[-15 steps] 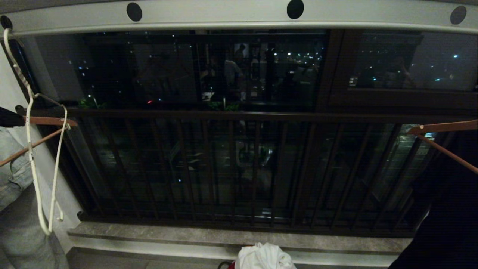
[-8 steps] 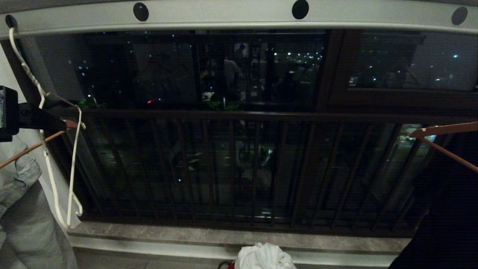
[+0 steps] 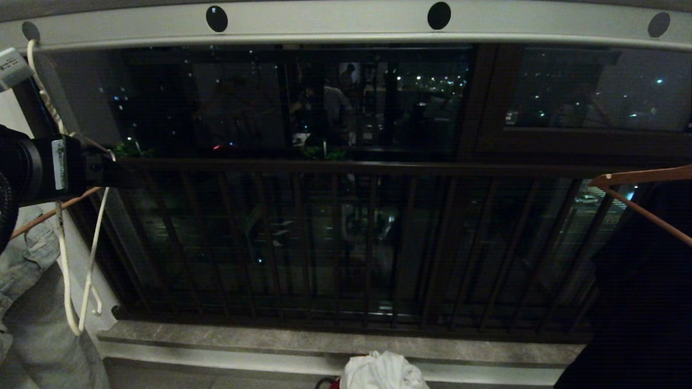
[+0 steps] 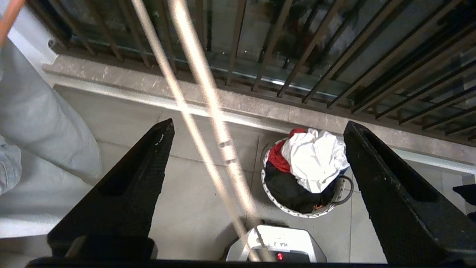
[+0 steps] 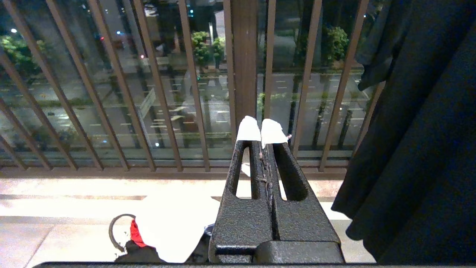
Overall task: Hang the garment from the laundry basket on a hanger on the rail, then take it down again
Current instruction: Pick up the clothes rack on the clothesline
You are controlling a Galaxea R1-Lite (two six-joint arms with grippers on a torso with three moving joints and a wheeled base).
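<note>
- Denim garment: pale grey-blue, hanging at far left on a brown wooden hanger.
- Left gripper: far left, raised to hanger height, pointing down; jaws spread wide, gripping nothing, with the wires of the hanger running between them untouched.
- Hanger: thin white wire, bare, hooked into the rail at its left end.
- Rail: pale bar with dark holes, spanning the top of the scene.
- Garment: white, bunched in the laundry basket on the near floor, centre.
- Right gripper: parked low at right, level, facing the balcony railing; jaws closed, empty.
- Dark garment: hanging far right.
- Step, as judged: the bare hanger and basketed garment fit either end of the task. Next move likely calls for closing the left gripper on the wires.
</note>
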